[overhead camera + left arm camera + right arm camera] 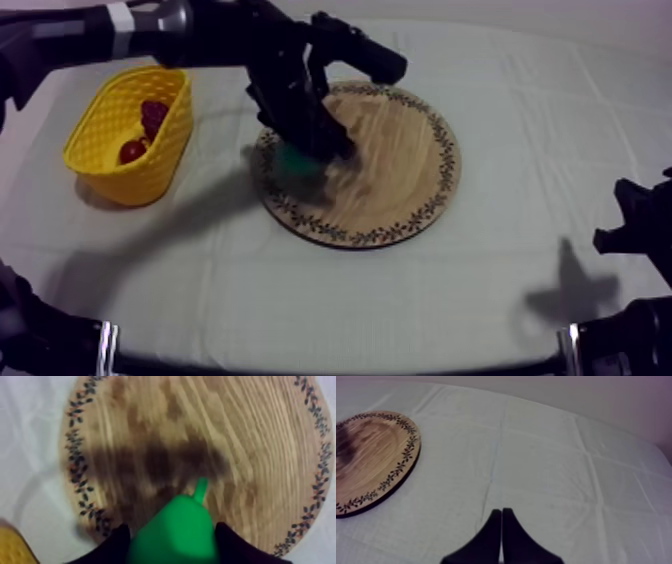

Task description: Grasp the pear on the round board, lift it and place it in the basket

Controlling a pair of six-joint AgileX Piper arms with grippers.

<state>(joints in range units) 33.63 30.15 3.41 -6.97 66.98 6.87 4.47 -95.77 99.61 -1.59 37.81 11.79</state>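
Note:
A green pear (175, 531) sits between the two black fingers of my left gripper (172, 543), which is shut on it, stem pointing away over the wooden board (240, 436). From above, the left gripper (305, 150) hangs over the board's (400, 170) left part with the pear (297, 160) showing green under it. The yellow basket (100, 110) stands at the left of the table and holds small red fruit (150, 112). My right gripper (501, 521) lies shut as a narrow wedge above the bare cloth, right of the board (371, 456), and rests low at the right edge (630, 235).
The left arm reaches in from the upper left, passing above the basket. The cloth (400, 300) stretches in front of the board and to its right. A yellow corner of the basket (12, 548) shows beside the board's rim.

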